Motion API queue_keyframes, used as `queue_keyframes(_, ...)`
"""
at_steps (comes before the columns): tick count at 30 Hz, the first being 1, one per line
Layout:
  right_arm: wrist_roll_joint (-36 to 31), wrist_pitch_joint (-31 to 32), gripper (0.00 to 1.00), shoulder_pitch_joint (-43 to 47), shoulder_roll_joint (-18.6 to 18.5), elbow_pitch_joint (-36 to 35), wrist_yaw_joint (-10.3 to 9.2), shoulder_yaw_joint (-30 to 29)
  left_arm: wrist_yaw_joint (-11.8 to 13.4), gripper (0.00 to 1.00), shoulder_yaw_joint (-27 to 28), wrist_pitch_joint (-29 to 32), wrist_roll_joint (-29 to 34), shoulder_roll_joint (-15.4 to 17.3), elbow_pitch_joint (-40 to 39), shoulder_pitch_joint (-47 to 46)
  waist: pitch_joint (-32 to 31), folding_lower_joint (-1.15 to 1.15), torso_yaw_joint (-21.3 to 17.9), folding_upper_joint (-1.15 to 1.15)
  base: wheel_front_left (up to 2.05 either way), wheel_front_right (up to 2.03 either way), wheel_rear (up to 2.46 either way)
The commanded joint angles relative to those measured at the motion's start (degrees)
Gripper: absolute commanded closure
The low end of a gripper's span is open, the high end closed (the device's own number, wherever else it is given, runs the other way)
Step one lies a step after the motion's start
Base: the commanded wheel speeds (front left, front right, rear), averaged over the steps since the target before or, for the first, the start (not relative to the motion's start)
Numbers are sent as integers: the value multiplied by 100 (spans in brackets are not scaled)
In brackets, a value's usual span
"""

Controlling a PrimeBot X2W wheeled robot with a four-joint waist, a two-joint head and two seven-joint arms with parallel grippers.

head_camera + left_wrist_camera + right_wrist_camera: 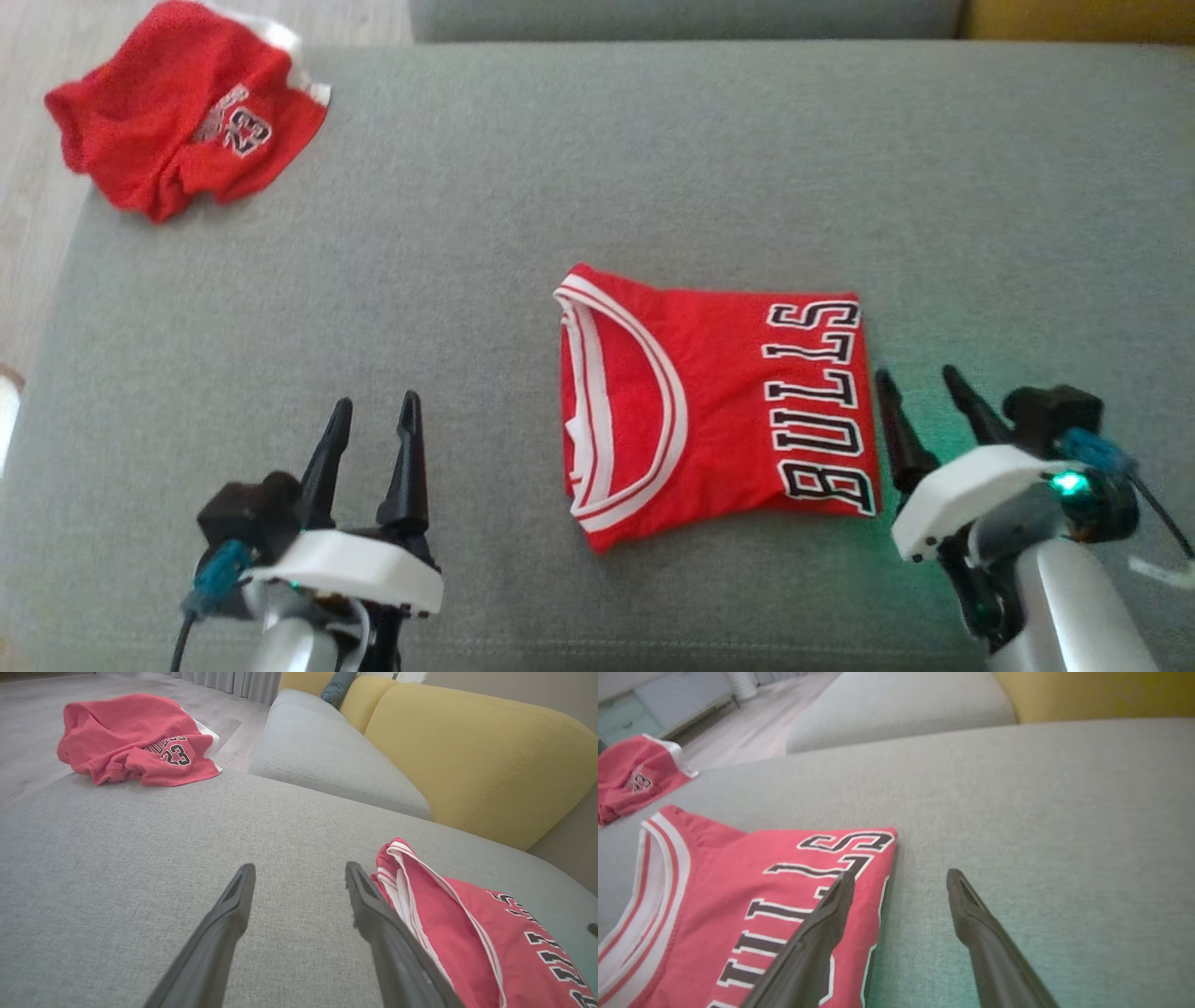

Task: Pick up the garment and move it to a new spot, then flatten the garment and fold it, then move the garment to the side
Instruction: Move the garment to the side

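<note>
Red folded fabric "BULLS" jersey (719, 401): folding is being judged done; move aside is being awaited. Flanking the jersey, left jaws and right jaws are being held released, empty.

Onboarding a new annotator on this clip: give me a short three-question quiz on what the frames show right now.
1. True or false: the folded red fabric jersey lettered BULLS lies on the grey fabric cushion, between the left and right jaws.
2. The crumpled red garment numbered 23 sits at the cushion's: A far left corner; B far right corner; C centre.
3. Fill in: both sets of jaws stand ___, holding nothing.
Key: 1 true; 2 A; 3 open.
</note>
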Motion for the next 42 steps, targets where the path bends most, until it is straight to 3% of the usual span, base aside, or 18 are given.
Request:
queue_keyframes(1, -20, 203, 0, -244, -24, -103, 37, 172, -44, 0, 209, -71, 43, -16, -179, -295, 196, 0, 155, 0, 0, 0, 0)
queue_keyframes(10, 227, 1313, 0, -413, -64, 85, 37, 323, -116, 0, 306, -71, 72, -153, -159, -457, 598, 0, 433, 0, 0, 0, 0)
queue_keyframes(12, 331, 1428, 54, -430, -125, 41, 37, 404, -137, 0, 332, -71, 87, -174, -157, -474, 636, 0, 452, 0, 0, 0, 0)
queue_keyframes(15, 410, 1466, 100, -484, -216, -58, 37, 470, -163, 0, 398, -71, 113, -195, -161, -485, 692, 0, 431, 0, 0, 0, 0)
queue_keyframes(23, 140, 1148, 100, -1004, -428, -503, 37, 63, -211, 0, 556, -71, 325, -168, -271, -583, 994, 0, -180, 0, 0, 0, 0)
queue_keyframes(32, -36, 962, 100, -1647, -438, -830, 37, -327, -212, 0, 584, 46, 570, 148, -539, -811, 1543, 0, -1834, 0, 0, 0, 0)
queue_keyframes(33, -36, 962, 100, -1647, -438, -830, 37, -327, -212, 0, 584, 46, 570, 148, -539, -811, 1543, 0, -1834, 0, 0, 0, 0)
queue_keyframes(38, 11, 717, 100, -1954, -234, -604, 37, -317, -197, 0, 555, 359, 716, 392, -827, -976, 1814, 0, -2740, 0, 0, 0, 0)
queue_keyframes(42, 77, 496, 100, -2161, -118, -294, 37, -262, -164, 0, 523, 589, 823, 527, -1069, -1097, 1933, 0, -3096, 0, 0, 0, 0)
